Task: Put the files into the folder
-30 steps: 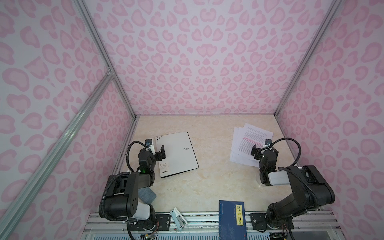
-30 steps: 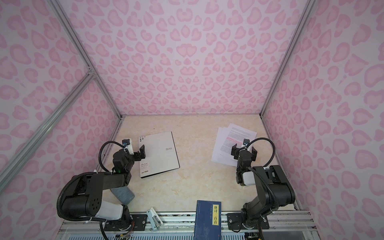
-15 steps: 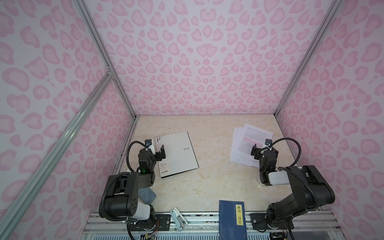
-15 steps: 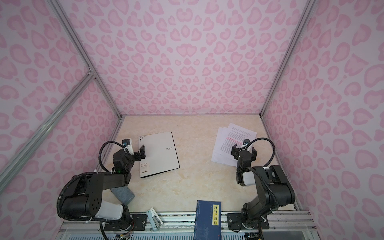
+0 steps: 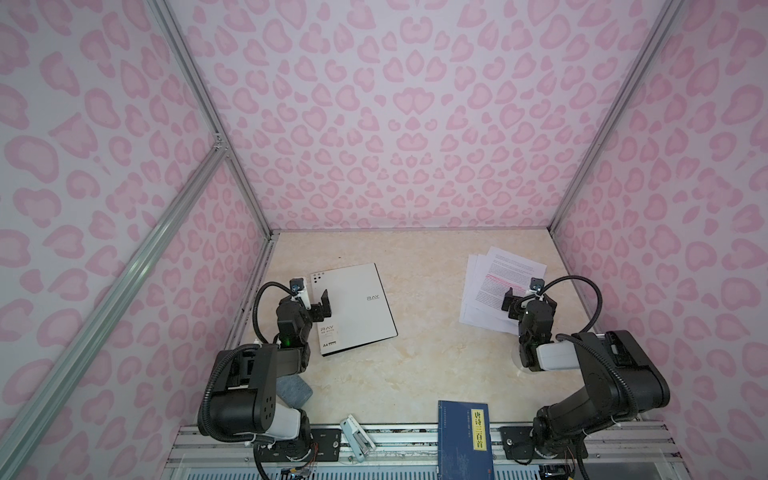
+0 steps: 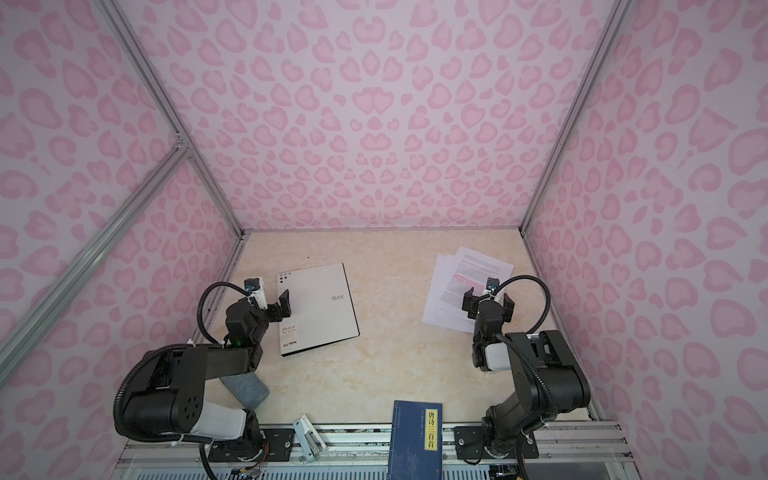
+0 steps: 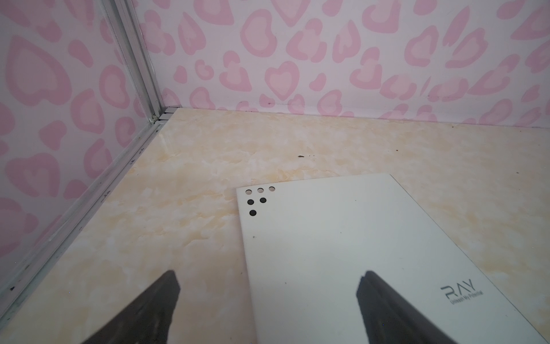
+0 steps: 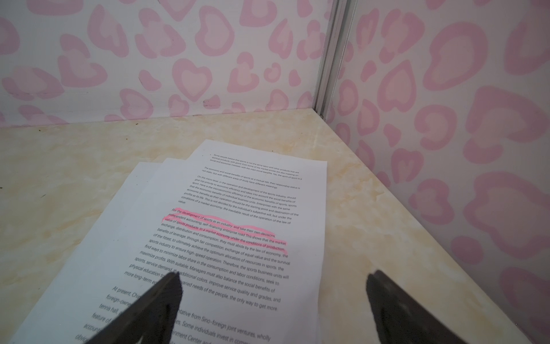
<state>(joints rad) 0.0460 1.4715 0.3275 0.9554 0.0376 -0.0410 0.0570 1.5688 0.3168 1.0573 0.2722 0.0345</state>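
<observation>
Both top views show the closed, flat white-grey folder (image 5: pixel 357 307) with a RAY logo near the left edge of the beige marbled tabletop (image 5: pixel 424 357). The loose white printed paper sheets (image 5: pixel 490 286), some lines highlighted pink, lie fanned near the far right corner. The left gripper (image 7: pixel 268 286) stands wide open, straddling the folder's left edge. The right gripper (image 8: pixel 273 286) is spread wide above the sheets, holding nothing.

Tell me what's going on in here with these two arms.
Nothing is held yet. The left end effector hangs open over the edge of the closed folder, and the right end effector hangs open over the files, a loose fan of printed sheets. Folder and files lie apart on the table.
</observation>
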